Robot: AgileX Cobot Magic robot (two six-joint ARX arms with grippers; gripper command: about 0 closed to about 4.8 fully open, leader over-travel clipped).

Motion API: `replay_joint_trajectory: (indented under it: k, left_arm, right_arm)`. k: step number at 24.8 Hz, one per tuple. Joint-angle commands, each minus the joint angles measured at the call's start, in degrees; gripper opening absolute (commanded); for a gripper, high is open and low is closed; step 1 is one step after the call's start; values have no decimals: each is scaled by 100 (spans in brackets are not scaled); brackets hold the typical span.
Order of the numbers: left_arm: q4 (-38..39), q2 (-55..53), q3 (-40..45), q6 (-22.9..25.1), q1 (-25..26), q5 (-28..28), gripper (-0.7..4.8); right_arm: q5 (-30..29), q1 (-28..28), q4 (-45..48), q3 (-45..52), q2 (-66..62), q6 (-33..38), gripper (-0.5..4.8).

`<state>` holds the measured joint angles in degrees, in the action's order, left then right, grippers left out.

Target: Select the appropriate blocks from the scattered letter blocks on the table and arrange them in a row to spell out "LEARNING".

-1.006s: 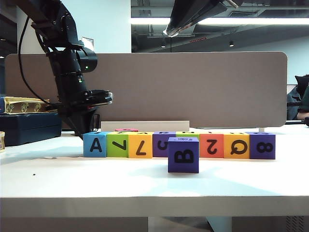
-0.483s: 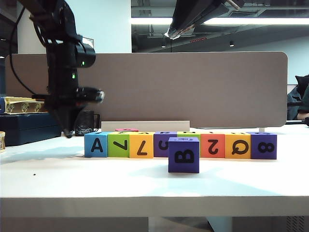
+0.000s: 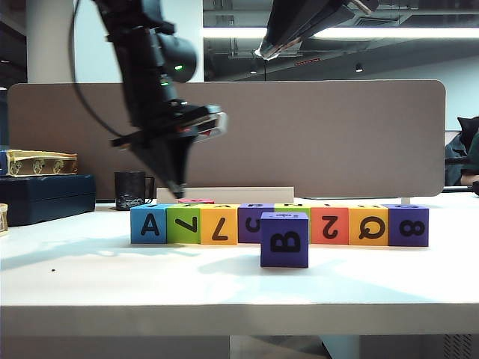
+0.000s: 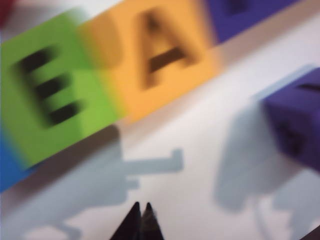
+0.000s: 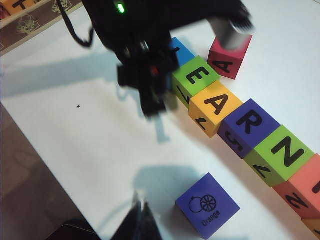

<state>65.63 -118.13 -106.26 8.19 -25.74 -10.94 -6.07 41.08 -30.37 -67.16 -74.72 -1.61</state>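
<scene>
- Right now the left pincer [image 3: 179, 193] hangs above the green and yellow end of the block row [image 3: 278, 224], tips together, holding nothing.
- Exterior view only gives the front faces: A, 7, 2, Q, 8.
- Right wrist view gives the tops: E [image 5: 196, 76], A, R, N.
- Purple block [image 3: 284, 239] sits alone on the counter [image 3: 112, 277] in front of the row; its orange drawing shows only from above.
- Right pincer [image 5: 141, 212] is high above the counter, tips together, empty.

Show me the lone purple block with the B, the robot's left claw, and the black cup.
Purple B block [image 3: 284, 241], exterior view: front face.
Left gripper [image 3: 178, 191], exterior view: closed fingertips.
Black cup [image 3: 130, 190], exterior view: side wall.
</scene>
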Motion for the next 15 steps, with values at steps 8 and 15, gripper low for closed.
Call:
replay_joint_trajectory:
  k: [8,15]
  left_arm:
    - [-667,-319,-7,-4,-568,236,-6]
    - [-1036,-544,-7,-7,-605,420,-6]
  right_arm:
    - [507,-90,4,-26,391,-190,-2]
    - [505,-111,-116,-24,492,-188,-2]
